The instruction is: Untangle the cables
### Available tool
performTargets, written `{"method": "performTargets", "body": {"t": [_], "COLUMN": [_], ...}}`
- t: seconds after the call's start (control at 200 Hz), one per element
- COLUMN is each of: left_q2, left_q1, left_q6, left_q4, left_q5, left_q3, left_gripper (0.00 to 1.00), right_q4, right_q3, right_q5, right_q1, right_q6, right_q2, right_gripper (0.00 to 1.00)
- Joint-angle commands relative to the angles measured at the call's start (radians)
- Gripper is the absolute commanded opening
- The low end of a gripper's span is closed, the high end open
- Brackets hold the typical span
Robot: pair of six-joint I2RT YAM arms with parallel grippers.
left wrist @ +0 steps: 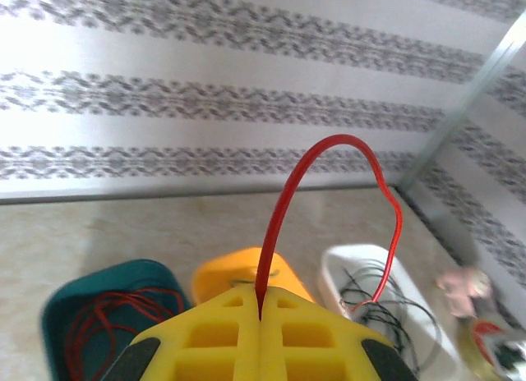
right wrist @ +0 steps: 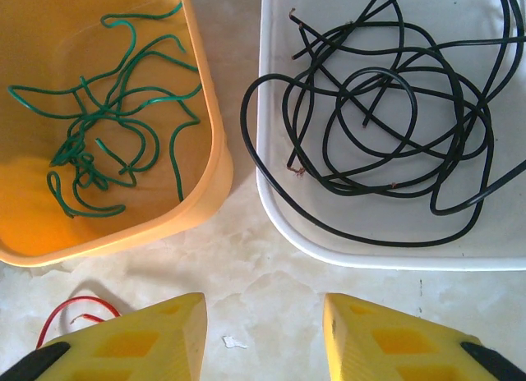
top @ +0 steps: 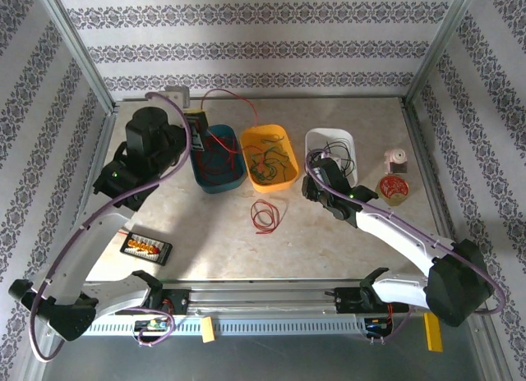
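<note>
Left gripper (left wrist: 260, 314) clamped on one thin red wire (left wrist: 345, 143) at the back; right gripper (right wrist: 263, 319) hangs with its yellow fingers apart, empty.

Nearest me, a loose coil of thin red wire (top: 265, 214) lies flat on the pale marbled tabletop (top: 345, 241). Just past it my right gripper hovers above bare table, short of two tubs. The orange plastic tub (right wrist: 215, 163) on the left holds tangled green wires (right wrist: 107, 126), and the white plastic tub (right wrist: 370, 248) on the right holds looped black wires (right wrist: 386, 110). Further left, a teal plastic tub (left wrist: 62, 303) holds more red wires (left wrist: 99, 328). Farthest back, the wire in my left fingers rises straight up, arches to the right and drops towards the orange tub, so its long axis runs left to right.
</note>
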Motion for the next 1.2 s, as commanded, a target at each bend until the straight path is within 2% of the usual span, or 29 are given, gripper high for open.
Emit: {"method": "performTargets", "body": {"t": [0.0,0.08,0.215,0.36,0.57,0.745,0.89,0.93,1.005,1.025,1.11,1.195], "left_q2": [0.057,0.095,0.173,0.271,0.44,0.586,0.636,0.641,0.643,0.642,0.616,0.565], "left_q1": [0.062,0.122,0.169,0.232,0.246,0.247,0.235,0.226,0.212,0.208,0.201,0.188], "left_q6": [0.01,-0.007,0.016,-0.032,-0.108,-0.145,-0.16,-0.153,-0.14,-0.134,-0.116,-0.08], "left_q4": [-0.11,-0.114,-0.098,-0.06,-0.01,-0.036,-0.008,0.001,-0.011,-0.015,-0.037,-0.033], "left_q5": [-0.133,-0.135,-0.166,-0.052,0.023,0.078,0.112,0.122,0.105,0.1,0.061,0.023], "left_q3": [0.056,0.072,0.086,0.036,-0.054,-0.05,-0.052,-0.051,-0.03,-0.025,0.0,0.011], "left_gripper": [0.0,0.0,0.0,0.0,0.0,0.0,0.0,0.16,0.64,0.73,0.9,0.94], "right_q4": [0.005,0.005,0.0,-0.003,-0.013,-0.014,-0.012,-0.008,-0.005,-0.004,-0.002,-0.001], "right_q3": [0.011,0.012,0.015,0.01,0.009,0.011,0.017,0.018,0.025,0.027,0.042,0.052], "right_q5": [0.014,0.011,0.005,0.007,0.007,-0.011,-0.056,-0.067,-0.078,-0.082,-0.103,-0.131], "right_q1": [-0.012,-0.013,-0.013,-0.013,-0.015,-0.016,-0.009,-0.002,0.02,0.025,0.061,0.101], "right_q6": [-0.026,-0.029,-0.029,-0.032,-0.038,-0.045,-0.062,-0.068,-0.078,-0.083,-0.117,-0.166], "right_q2": [-0.007,-0.006,-0.004,-0.018,-0.032,-0.028,0.001,0.011,0.032,0.036,0.063,0.092], "right_gripper": [0.42,0.43,0.43,0.43,0.43,0.43,0.43,0.43,0.44,0.44,0.44,0.45]}}
